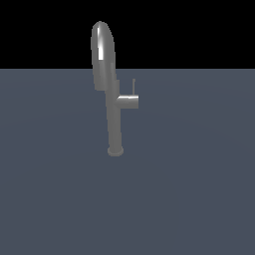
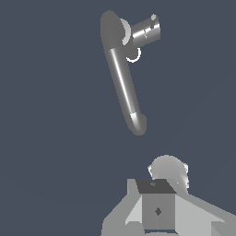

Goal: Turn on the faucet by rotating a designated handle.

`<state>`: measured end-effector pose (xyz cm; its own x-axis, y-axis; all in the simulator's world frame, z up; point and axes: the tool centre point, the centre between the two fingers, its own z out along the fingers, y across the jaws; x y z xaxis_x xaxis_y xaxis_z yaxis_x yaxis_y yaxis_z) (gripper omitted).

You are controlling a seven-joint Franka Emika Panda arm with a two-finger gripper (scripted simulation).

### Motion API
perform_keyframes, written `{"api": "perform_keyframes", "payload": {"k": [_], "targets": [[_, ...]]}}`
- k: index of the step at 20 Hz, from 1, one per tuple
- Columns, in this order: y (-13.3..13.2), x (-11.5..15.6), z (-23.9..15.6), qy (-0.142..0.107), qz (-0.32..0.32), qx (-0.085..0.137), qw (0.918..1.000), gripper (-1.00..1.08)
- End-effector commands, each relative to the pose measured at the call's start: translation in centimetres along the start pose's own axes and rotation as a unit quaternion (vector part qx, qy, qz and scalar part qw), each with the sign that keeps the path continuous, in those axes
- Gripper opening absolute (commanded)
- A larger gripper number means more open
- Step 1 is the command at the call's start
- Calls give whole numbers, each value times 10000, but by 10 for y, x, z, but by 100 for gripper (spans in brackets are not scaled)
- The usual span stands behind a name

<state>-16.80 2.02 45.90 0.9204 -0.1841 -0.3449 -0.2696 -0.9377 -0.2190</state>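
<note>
The faucet (image 1: 113,119) stands upright on the grey floor, a slim metallic pipe with a round base collar (image 1: 115,151) and a glossy arched spout (image 1: 102,50). A short side stub (image 1: 128,101) sticks out toward the exterior view's right. The handle (image 1: 133,85), a thin dark pin, rises straight up from the stub's end. The wrist view looks down on the faucet (image 2: 123,87) from above and some way off, with the stub (image 2: 145,31) beside it and the handle (image 2: 153,18) only a small nub at its tip. My gripper's fingers show at the bottom edge of the wrist view.
A flat grey floor (image 1: 199,189) surrounds the faucet, under a black background. Grey blocky parts of my own arm (image 2: 159,207) fill one edge of the wrist view, on the spout tip's side of the faucet.
</note>
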Motion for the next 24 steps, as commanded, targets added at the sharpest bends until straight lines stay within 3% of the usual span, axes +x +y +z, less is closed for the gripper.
{"api": "perform_keyframes", "payload": {"k": [1,7,13,18,24], "targets": [[-2,14,0,-212,218,225,9993,-100],[-6,50,2,-734,749,784,9914,-100],[-6,88,9,-1283,1305,1376,9734,-100],[-3,120,18,-1764,1791,1898,9491,-100],[4,158,34,-2334,2364,2516,9090,-100]]}}
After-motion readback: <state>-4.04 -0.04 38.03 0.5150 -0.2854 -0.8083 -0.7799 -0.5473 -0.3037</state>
